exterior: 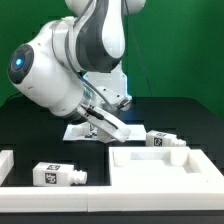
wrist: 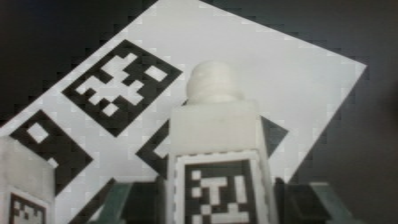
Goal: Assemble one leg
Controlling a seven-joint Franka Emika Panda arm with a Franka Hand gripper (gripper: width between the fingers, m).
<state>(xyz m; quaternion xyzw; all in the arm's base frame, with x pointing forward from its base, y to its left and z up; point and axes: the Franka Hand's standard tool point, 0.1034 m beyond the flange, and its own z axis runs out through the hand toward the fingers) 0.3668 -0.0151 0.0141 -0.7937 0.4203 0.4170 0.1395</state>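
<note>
In the wrist view a white leg (wrist: 215, 135) with a black-and-white tag sits between my gripper's (wrist: 217, 198) two dark fingers (wrist: 132, 196), its round peg end pointing away from the camera. The fingers press against both of its sides. In the exterior view my gripper (exterior: 110, 122) is low over the table, just above the marker board (exterior: 84, 130), with the leg tilted in it. Three more legs lie loose: one (exterior: 164, 140) to the exterior view's right, one (exterior: 56, 177) at the front left, one at the wrist view's lower left.
The marker board (wrist: 169, 80) with its square tags fills the background of the wrist view. A large flat white tray-like part (exterior: 160, 172) with raised rims lies at the front right. Another white part (exterior: 5, 165) shows at the left edge.
</note>
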